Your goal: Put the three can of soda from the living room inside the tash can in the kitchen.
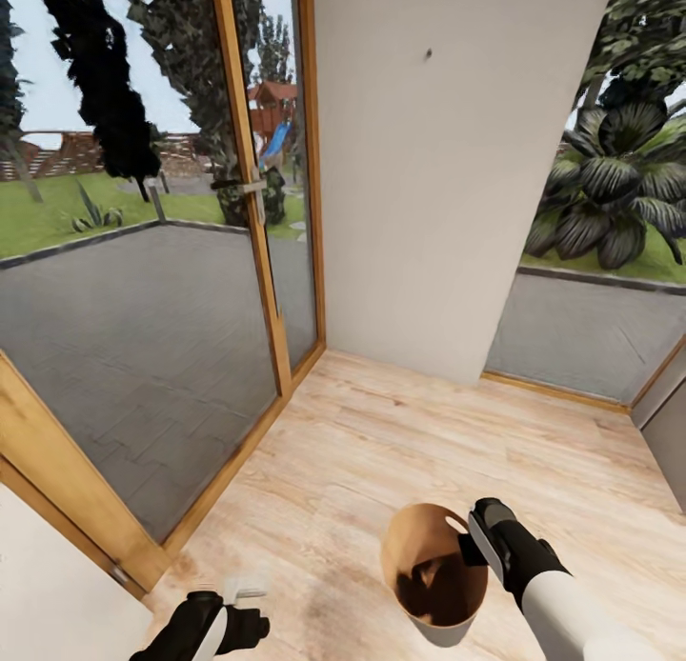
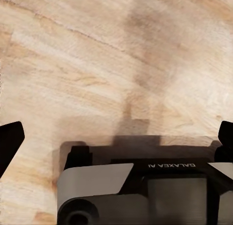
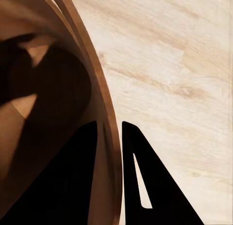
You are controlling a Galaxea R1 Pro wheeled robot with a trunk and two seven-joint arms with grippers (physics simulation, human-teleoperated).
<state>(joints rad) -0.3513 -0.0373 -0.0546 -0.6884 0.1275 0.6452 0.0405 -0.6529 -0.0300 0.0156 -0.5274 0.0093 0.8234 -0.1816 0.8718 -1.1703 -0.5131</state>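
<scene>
Two arms reach into the head view over a pale wood floor [image 1: 400,451]. At about five o'clock, the right claw [image 1: 474,547] meets the right-hand rim of the tash can [image 1: 419,547]; in the right wrist view one finger lies inside the wall and the other outside, closed on the rim. Shadow darkens the bin's bottom, so its contents are hard to make out. At seven o'clock the left claw [image 1: 246,590] hangs above bare floor, the arm behind it cut off by the frame; in the left wrist view its fingers [image 2: 10,142] stand wide apart with nothing between them. Wood-framed glass doors [image 1: 257,194] stand at eleven o'clock, a white wall [image 1: 429,166] at twelve.
</scene>
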